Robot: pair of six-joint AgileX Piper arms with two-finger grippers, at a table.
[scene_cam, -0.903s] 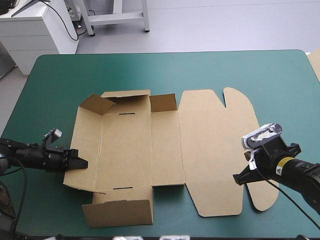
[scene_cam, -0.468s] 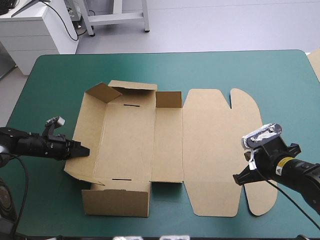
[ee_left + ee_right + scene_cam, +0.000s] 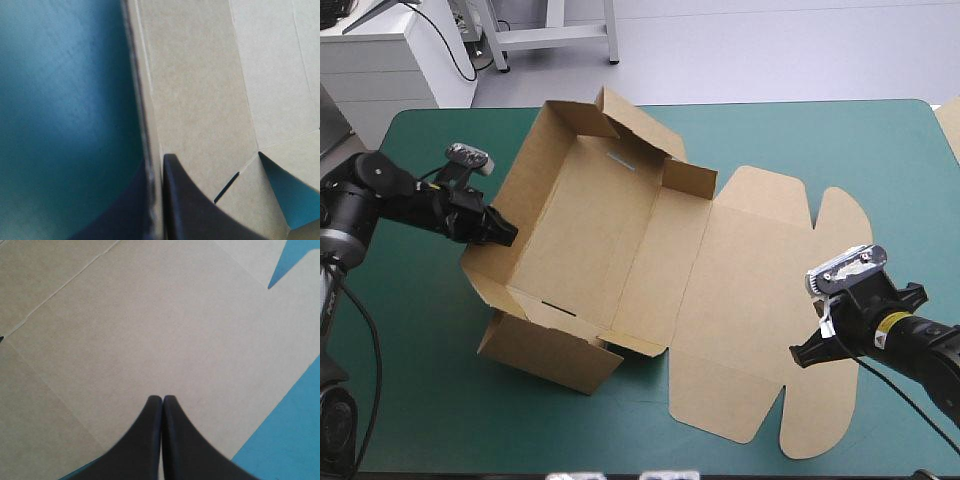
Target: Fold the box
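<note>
Toward the near right corner of the teal-green table (image 3: 880,150), my right pincer (image 3: 800,355) was clenched, its black fingers (image 3: 142,440) meeting in one point with nothing between them, over the flat lid of the brown box (image 3: 610,230). The box lay askew across the middle of the table, its lid spread flat toward the near right and its tray part, walls raised, toward the far left. There, near the left edge, my left pincer (image 3: 506,232) grasped the tray's upright left wall, the board pinched between its fingers.
</note>
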